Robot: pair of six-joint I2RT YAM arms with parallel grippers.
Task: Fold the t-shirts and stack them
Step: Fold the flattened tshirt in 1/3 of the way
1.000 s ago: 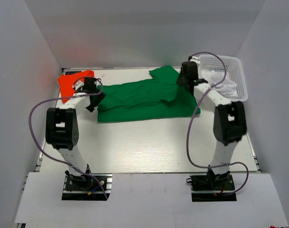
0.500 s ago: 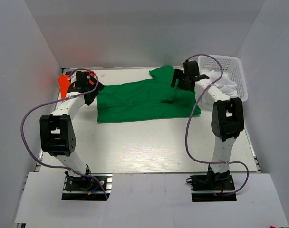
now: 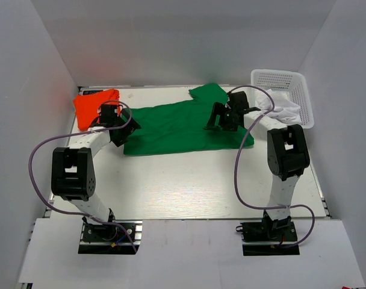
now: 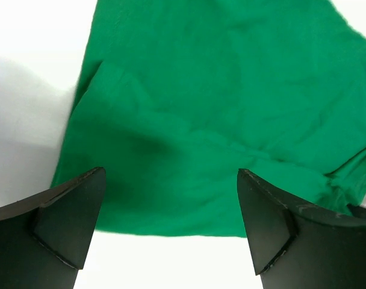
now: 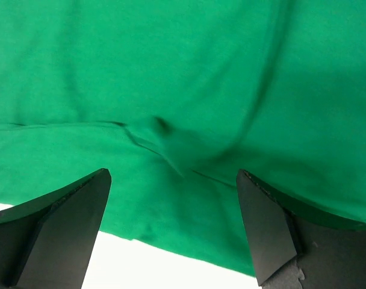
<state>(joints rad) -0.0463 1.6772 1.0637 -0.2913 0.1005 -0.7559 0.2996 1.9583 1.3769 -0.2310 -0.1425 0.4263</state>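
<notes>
Green t-shirt [image 3: 171, 126] lay spread and wrinkled across the far half of the worktop [image 3: 189, 180]. Orange-red t-shirt [image 3: 93, 105] sat in a compact heap at the far left corner, apart from it. Left end effector [image 4: 170, 192] hung wide open over the green shirt's left edge. Right end effector [image 5: 173, 186] was equally wide above a small pucker near the right side. Neither held cloth. Step judged: grasping for a fold. Each should pinch right at an edge, catch every layer, then lift level and together, keeping the cloth taut so the fold lands square.
</notes>
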